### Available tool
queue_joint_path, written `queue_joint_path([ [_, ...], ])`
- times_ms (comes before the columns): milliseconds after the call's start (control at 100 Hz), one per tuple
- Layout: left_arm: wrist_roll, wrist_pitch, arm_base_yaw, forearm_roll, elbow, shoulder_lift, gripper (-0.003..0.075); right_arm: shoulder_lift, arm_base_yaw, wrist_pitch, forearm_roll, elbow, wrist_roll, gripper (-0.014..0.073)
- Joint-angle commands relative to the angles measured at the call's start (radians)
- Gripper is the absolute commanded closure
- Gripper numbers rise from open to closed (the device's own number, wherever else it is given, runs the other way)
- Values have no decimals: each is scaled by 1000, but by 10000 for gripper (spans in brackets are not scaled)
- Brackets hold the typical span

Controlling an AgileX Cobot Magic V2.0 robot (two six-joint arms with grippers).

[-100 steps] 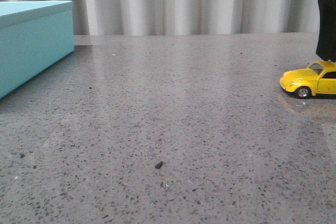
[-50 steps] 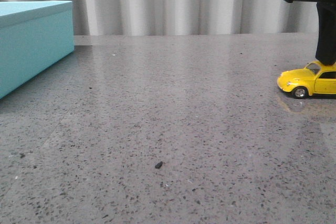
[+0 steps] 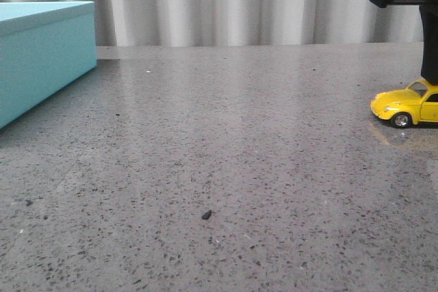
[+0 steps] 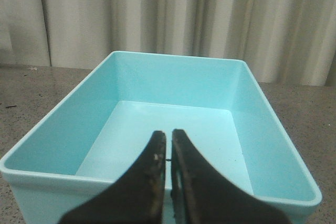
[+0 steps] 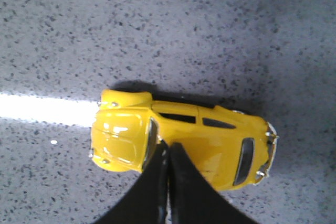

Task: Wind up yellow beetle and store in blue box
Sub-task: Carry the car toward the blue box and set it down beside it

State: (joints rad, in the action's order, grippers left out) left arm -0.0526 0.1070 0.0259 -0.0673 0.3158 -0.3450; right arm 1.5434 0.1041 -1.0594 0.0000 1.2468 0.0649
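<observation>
Right gripper pressing the beetle's roof, near the table's right edge

My right gripper [image 5: 167, 153] has its fingers pinched together with nothing between them, tips resting on the roof of the yellow beetle [image 5: 184, 145], so I'm pushing, not gripping. That's my worry: glossy paint under a narrow tip, and if I drag to wind it the fingers could skid off or tip the car, letting it shoot away across the table [image 3: 226, 141]. It sits far right, nose pointing left, wheels down. My left gripper [image 4: 168, 150] points level, closed and empty, toward the open blue box [image 4: 173, 124], which stands at the table's far left corner, well apart.
</observation>
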Motion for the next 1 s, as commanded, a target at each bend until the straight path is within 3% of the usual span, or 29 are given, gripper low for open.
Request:
queue_joint_path([
  [0, -9, -75, -1, 1, 38, -12, 741, -6, -11, 10, -66, 16, 20, 655],
  [570, -9, -75, -1, 1, 38, -12, 741, -6, -185, -44, -162, 16, 20, 655],
  [990, -9, -75, -1, 1, 38, -12, 741, -41, -227, -16, -183, 18, 20, 655],
])
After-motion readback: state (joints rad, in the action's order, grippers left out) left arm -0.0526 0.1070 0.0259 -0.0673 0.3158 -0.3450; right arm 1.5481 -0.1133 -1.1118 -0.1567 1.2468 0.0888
